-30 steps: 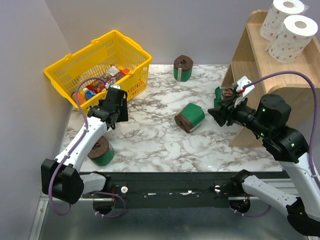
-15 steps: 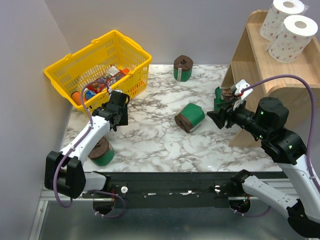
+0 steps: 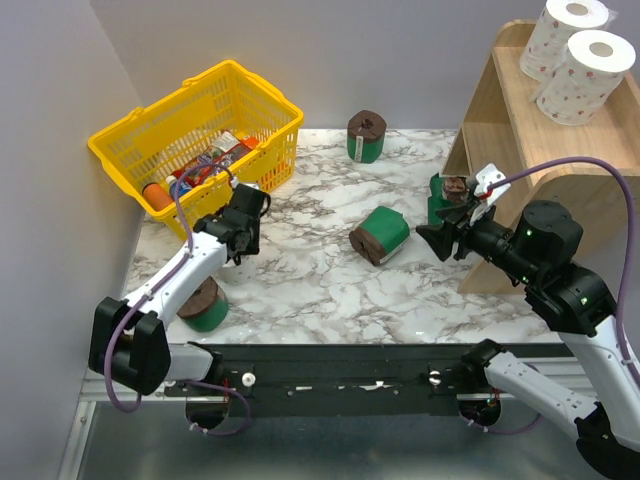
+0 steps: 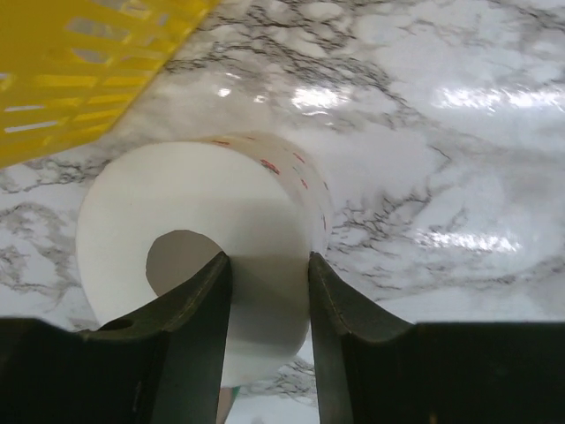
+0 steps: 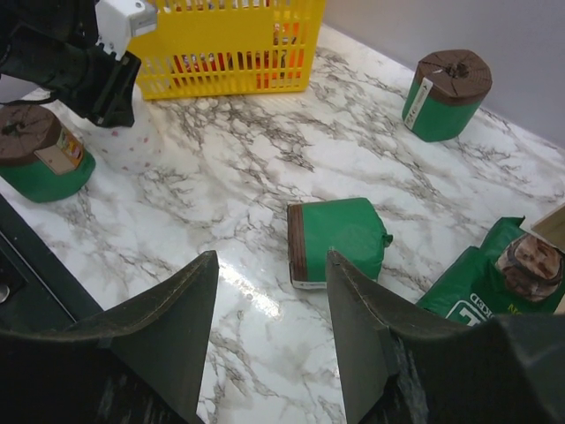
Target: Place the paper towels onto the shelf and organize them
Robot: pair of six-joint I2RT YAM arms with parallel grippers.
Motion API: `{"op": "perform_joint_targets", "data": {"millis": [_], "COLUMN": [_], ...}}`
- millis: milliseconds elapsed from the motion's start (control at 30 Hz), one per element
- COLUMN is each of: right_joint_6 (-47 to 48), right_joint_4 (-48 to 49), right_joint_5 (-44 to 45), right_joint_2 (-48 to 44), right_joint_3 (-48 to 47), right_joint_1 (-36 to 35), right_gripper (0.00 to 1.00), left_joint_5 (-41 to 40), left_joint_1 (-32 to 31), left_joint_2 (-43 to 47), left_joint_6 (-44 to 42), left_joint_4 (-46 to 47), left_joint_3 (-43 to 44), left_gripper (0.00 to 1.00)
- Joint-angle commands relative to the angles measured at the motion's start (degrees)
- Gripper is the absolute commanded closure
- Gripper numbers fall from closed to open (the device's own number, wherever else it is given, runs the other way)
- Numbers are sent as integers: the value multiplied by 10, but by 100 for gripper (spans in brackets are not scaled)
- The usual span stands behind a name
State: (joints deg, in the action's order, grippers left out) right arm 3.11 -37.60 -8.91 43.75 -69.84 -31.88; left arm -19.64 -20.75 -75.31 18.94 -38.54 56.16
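In the left wrist view a white paper towel roll (image 4: 132,203) with small red dots stands upright on the marble. My left gripper (image 4: 267,258) is shut on its wall, one finger in the hollow core and one outside. From above, that gripper (image 3: 240,225) sits just in front of the basket and hides the roll. Two more white rolls (image 3: 565,25) (image 3: 590,75) stand on top of the wooden shelf (image 3: 520,130). My right gripper (image 5: 269,265) hangs open above the table, pointing at a green roll (image 5: 340,240) lying on its side.
A yellow basket (image 3: 195,115) of groceries stands at the back left. Other green rolls stand at the back (image 3: 367,136), near the left arm (image 3: 203,303) and against the shelf foot (image 3: 447,195).
My left gripper has moved a little right along the basket front and closed on the white roll. The right arm has shifted only slightly, still open.
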Motion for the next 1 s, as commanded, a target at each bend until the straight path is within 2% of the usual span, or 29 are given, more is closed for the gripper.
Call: {"op": "perform_joint_targets", "data": {"millis": [0,233,367,467,500,533,600,633,700,767,800,833,933,967], "right_joint_6": [6,3,3,-1,-2,-5,-7,-10,-15,-28,-29,-46,-71,-78], "right_joint_4": [10,3,-5,-7,-7,-8,-13,-14,-15,-15,-15,-15,-3,0], "right_joint_5": [-9,-9,-3,-1,0,-1,-3,-3,-12,-22,-35,-43,-54,-48], "right_joint_2": [-13,-18,-18,-16,-16,-14,-10,-8,-3,3,12,18,41,52], "right_joint_3": [14,9,6,5,3,2,1,0,-2,-6,-8,-10,-11,-15], "right_joint_1": [-3,-3,-3,-3,-3,-3,-3,-3,-3,-4,-3,-4,-23,-32], "right_gripper": [39,39,39,39,39,39,39,39,39,39,39,40,40,40], "left_joint_5": [36,50,55,62,65,69,79,81,78,57,51,45,35,31], "left_joint_1": [-67,-184,-256,-280,-290,-294,-297,-297,-297,-296,-295,-287,-261,-235], "left_joint_2": [12,-22,-70,-95,-99,-99,-96,-92,-78,-64,-58,-53,-32,-20], "left_joint_6": [19,79,99,110,111,113,114,112,101,93,80,73,51,47], "left_joint_4": [-12,-8,-8,-6,-3,-2,0,-1,-10,-20,-24,-25,-27,-27], "left_joint_3": [35,71,94,113,121,126,139,145,172,194,214,221,238,237], "left_gripper": [62,64,64,63,60,52,47,42,36,25,20,1,1,1]}}
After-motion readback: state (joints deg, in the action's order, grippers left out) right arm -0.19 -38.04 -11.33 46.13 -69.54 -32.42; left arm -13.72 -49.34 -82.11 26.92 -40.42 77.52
